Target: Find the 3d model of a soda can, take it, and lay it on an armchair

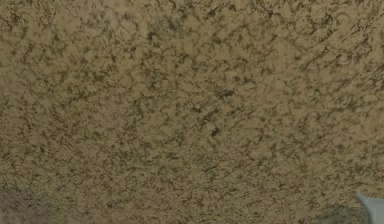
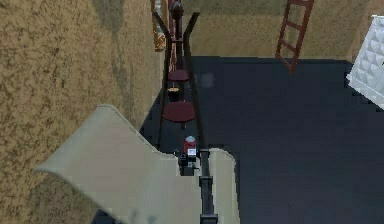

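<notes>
A small red blob (image 2: 187, 151), too tiny to confirm as the soda can, shows at the far end of the dark square arm (image 2: 207, 200), at the far edge of the pale beige curved armchair (image 2: 120, 160). I cannot tell whether the jaws are apart, together or holding it. Just beyond stands a tall dark stand with round maroon shelves (image 2: 179, 108).

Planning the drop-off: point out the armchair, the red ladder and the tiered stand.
armchair (image 2: 115, 160), arm side view, its pale sloping back.
red ladder (image 2: 293, 30), arm side view, its middle rungs.
tiered stand (image 2: 179, 111), arm side view, its lower round shelf.
</notes>
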You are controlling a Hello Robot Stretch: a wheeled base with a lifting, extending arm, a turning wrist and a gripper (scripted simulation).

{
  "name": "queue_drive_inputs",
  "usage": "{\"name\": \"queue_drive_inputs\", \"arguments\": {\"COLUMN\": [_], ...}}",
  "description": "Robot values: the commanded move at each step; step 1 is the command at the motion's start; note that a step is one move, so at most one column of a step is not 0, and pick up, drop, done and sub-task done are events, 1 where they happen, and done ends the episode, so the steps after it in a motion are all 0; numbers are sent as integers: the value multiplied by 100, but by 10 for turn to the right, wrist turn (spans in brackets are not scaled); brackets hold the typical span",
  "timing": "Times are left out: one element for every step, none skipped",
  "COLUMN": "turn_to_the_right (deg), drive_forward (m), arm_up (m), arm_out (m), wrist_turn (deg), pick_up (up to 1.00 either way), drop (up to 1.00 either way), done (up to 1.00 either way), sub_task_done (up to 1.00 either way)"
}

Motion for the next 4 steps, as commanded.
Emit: {"name": "queue_drive_inputs", "arguments": {"turn_to_the_right": [0, 0, 0, 0], "drive_forward": [0, 0, 0, 0], "arm_up": [-32, 0, 10, 0], "arm_out": [0, 0, 0, -8], "wrist_turn": [0, 0, 0, 0], "pick_up": [0, 0, 0, 0], "drop": [0, 100, 0, 0], "done": [0, 0, 0, 0], "sub_task_done": [0, 0, 0, 0]}}
